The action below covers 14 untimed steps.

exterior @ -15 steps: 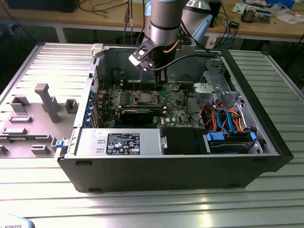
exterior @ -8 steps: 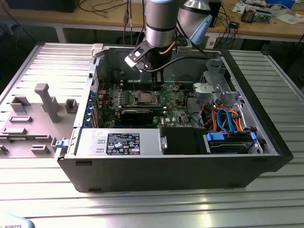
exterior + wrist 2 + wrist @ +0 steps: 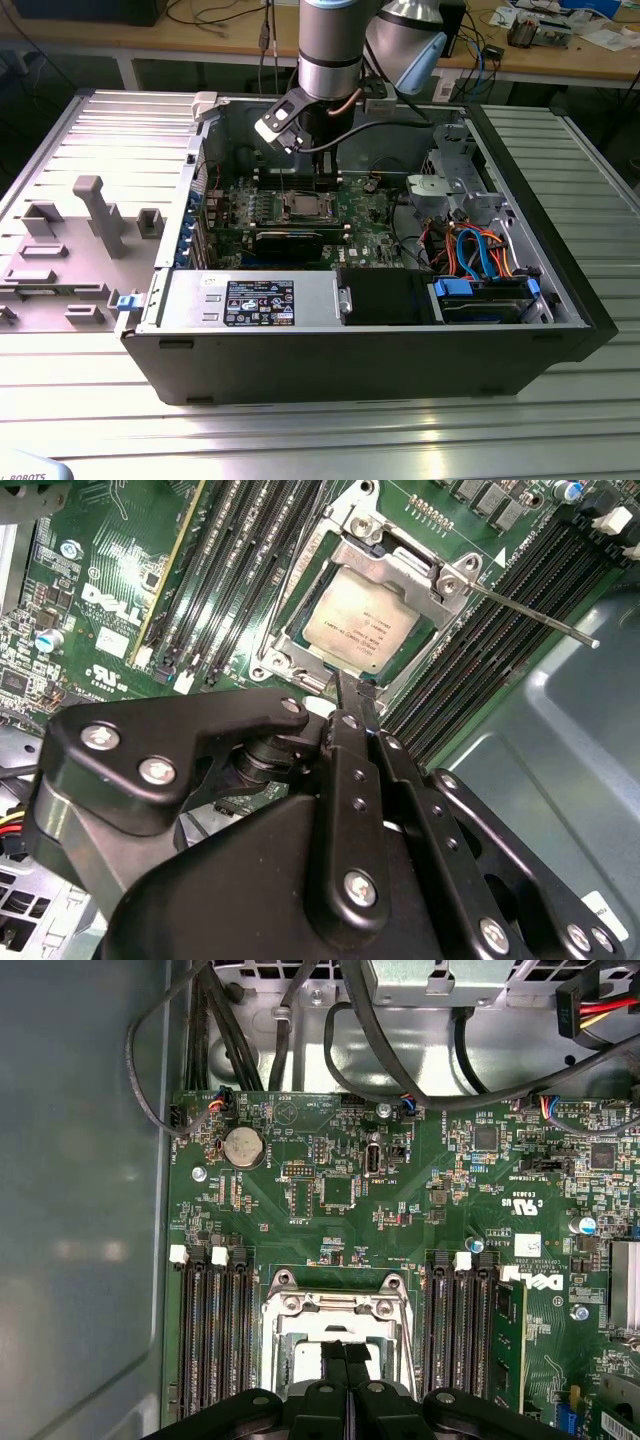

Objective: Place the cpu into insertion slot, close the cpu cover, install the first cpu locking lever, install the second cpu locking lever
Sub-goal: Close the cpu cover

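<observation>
Your gripper (image 3: pixel 355 690) is pinched together at the edge of the socket (image 3: pixel 272 663) — it hides one corner. The cpu (image 3: pixel 365 628) lies inside, under the cpu cover (image 3: pixel 400 568) — its writing is too tiny to read.

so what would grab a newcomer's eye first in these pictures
First, the open computer case lying on the ribbed metal table, with the robot arm reaching down into it in the exterior view. Then, in the second wrist view, the silvery cpu seated in its socket under the cpu cover, the shut gripper right at the socket's edge and a thin locking lever jutting out sideways.
</observation>
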{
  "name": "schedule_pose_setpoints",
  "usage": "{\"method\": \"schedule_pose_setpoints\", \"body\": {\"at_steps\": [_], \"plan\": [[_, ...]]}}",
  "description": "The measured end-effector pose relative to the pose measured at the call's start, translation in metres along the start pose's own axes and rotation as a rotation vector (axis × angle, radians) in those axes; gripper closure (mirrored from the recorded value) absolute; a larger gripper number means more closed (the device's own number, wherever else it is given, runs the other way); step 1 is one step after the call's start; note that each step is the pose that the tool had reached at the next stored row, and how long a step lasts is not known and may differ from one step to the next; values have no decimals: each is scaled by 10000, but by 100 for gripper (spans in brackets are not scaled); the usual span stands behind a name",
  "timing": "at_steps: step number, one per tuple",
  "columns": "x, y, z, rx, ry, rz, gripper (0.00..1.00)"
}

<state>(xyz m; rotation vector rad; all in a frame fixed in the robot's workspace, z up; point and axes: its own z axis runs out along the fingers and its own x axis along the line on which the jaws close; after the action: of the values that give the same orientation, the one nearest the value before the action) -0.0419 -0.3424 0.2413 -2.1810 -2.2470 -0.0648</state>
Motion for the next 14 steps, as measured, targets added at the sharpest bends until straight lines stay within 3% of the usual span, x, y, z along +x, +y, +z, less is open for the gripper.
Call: {"method": "schedule_pose_setpoints", "body": {"at_steps": [11, 14], "plan": [[0, -3, 4, -1, 2, -9, 89], [0, -9, 21, 22, 9, -322, 89]]}}
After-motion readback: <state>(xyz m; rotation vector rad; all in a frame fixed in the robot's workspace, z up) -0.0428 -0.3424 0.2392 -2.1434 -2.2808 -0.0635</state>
